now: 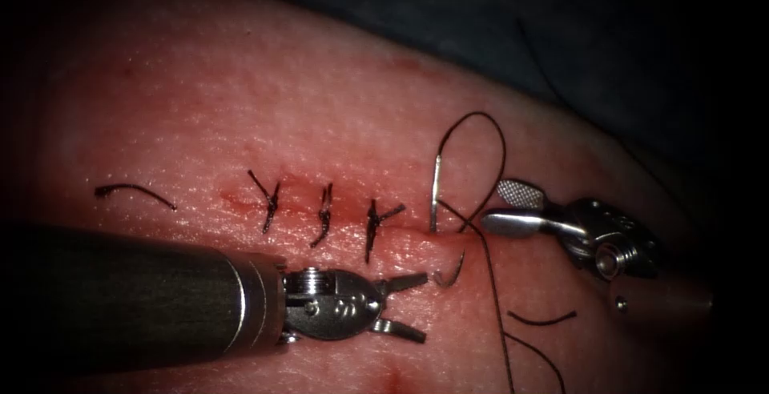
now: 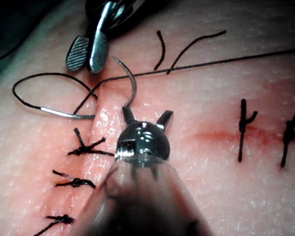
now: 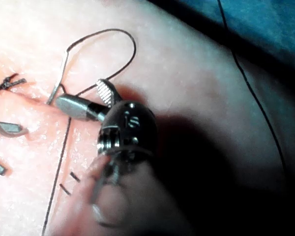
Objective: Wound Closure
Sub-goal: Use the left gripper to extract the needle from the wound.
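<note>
The curved needle (image 1: 435,194) is in the tissue (image 1: 320,122) at the right end of the cut (image 1: 240,200), just right of three tied stitches (image 1: 324,216). Its tail stands above the cut line, and its tip (image 1: 453,273) has come out on the near side. Black thread (image 1: 490,134) loops from the tail and trails down toward the near edge. My left tool (image 1: 424,307) is open, just left of the tip, holding nothing. My right tool (image 1: 493,204) is open beside the thread loop, also holding nothing. In the left wrist view the left tool's open jaws (image 2: 146,112) sit just short of the needle (image 2: 132,83).
Cut ends of thread lie loose on the tissue at far left (image 1: 132,192) and lower right (image 1: 541,319). A dark cloth (image 1: 561,18) lies beyond the tissue's far edge. Two more stitches (image 2: 243,128) cross a reddish line in the left wrist view.
</note>
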You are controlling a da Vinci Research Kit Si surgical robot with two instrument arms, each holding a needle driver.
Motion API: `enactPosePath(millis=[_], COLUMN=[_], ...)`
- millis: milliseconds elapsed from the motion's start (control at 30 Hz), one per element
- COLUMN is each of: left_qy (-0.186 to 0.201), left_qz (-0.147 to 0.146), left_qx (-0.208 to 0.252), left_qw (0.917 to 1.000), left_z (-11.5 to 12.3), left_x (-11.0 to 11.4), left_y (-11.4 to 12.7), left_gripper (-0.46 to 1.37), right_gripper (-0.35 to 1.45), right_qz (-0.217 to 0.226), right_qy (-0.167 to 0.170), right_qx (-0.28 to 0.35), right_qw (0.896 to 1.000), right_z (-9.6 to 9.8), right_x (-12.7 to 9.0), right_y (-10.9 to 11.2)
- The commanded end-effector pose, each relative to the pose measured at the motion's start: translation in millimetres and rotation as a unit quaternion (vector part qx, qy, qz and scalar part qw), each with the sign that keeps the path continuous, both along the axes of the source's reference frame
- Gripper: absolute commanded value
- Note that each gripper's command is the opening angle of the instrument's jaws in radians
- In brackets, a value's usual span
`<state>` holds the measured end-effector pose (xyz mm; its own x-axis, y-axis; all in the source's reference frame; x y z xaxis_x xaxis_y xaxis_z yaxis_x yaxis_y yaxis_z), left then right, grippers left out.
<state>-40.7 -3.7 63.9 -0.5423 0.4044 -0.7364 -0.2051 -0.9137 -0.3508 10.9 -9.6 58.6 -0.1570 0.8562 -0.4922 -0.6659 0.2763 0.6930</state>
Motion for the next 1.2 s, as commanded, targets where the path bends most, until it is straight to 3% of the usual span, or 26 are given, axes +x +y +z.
enactPosePath(millis=[33, 67, 267, 400, 500, 700, 867, 1033, 1200], left_qy=[-0.004, -0.006, -0.006, -0.006, -0.006, -0.006, -0.008, -0.011, -0.019], left_qz=[-0.003, -0.004, -0.003, -0.001, -0.002, -0.010, -0.014, -0.042, -0.066], left_qx=[-0.009, -0.010, -0.012, -0.018, -0.019, -0.023, -0.022, 0.018, 0.053], left_qw=[0.9999, 0.9999, 0.9999, 0.9998, 0.9998, 0.9997, 0.9996, 0.9989, 0.9962], left_z=[0.1, 0.2, 0.2, 0.4, 0.6, 1.0, 1.2, 1.1, 0.3], left_x=[0.1, 0.0, -0.1, -0.5, -0.7, -1.8, -1.9, -1.3, -0.5], left_y=[0.0, 0.0, 0.1, 0.1, 0.2, 0.3, 0.3, 0.6, 1.4], left_gripper=[0.59, 0.64, 0.46, 0.56, 0.34, 0.22, -0.35, -0.35, -0.35], right_gripper=[1.35, 1.33, 1.26, 1.25, 1.24, 1.20, 1.11, 1.03, 0.84], right_qz=[-0.006, -0.009, -0.022, -0.024, -0.027, -0.032, -0.054, -0.103, -0.152], right_qy=[0.003, 0.005, 0.012, 0.011, 0.011, 0.009, 0.014, 0.017, 0.024], right_qx=[-0.003, -0.002, -0.002, -0.003, -0.005, -0.009, -0.014, -0.039, -0.068], right_qw=[1.000, 1.000, 1.000, 1.000, 1.000, 0.999, 0.998, 0.994, 0.986], right_z=[0.0, -0.1, -0.3, -0.4, -0.5, -0.8, -1.5, -2.7, -3.4], right_x=[0.0, -0.2, -0.8, -0.9, -0.9, -1.0, -1.1, -1.0, -0.7], right_y=[-0.1, -0.2, -0.5, -0.6, -0.8, -1.1, -1.3, -1.4, -2.4])
